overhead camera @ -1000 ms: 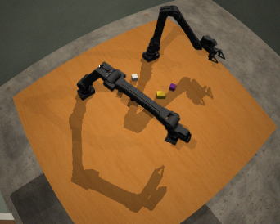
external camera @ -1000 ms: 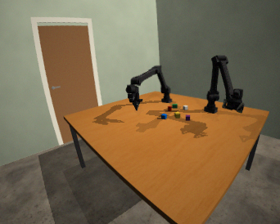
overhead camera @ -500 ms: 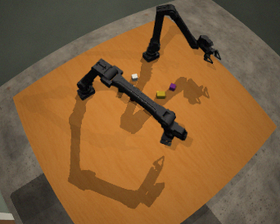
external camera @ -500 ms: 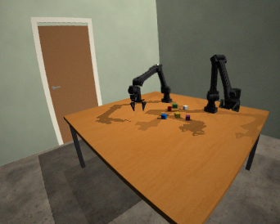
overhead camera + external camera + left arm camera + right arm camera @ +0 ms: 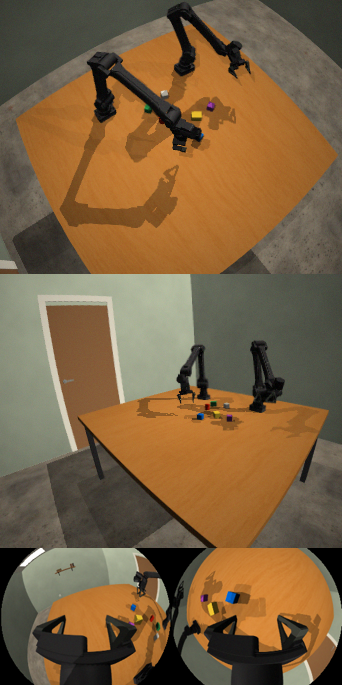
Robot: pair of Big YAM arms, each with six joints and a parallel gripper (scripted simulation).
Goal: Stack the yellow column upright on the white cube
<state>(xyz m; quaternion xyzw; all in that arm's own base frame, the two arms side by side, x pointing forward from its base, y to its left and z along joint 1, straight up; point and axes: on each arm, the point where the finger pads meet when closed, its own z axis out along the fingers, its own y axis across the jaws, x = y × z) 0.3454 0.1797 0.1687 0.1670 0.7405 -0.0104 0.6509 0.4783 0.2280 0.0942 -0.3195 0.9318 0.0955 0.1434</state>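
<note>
The yellow column [image 5: 196, 115] lies on the orange table among the coloured blocks; it also shows in the exterior view [image 5: 216, 414], the left wrist view [image 5: 138, 619] and the right wrist view [image 5: 212, 608]. The white cube [image 5: 164, 93] sits apart from it, further back between the two arm bases, and also shows in the exterior view [image 5: 226, 405]. My right gripper [image 5: 180, 146] is open and empty above the table, beside the blue cube [image 5: 200, 136] and short of the column. My left gripper [image 5: 239, 70] is open and empty near the far table edge, away from all blocks.
A purple cube [image 5: 210, 106] lies close to the yellow column. A green cube [image 5: 147, 108] and a red cube [image 5: 207, 406] lie near the right arm's base. In the right wrist view the blue cube [image 5: 231, 597] lies ahead of the open fingers.
</note>
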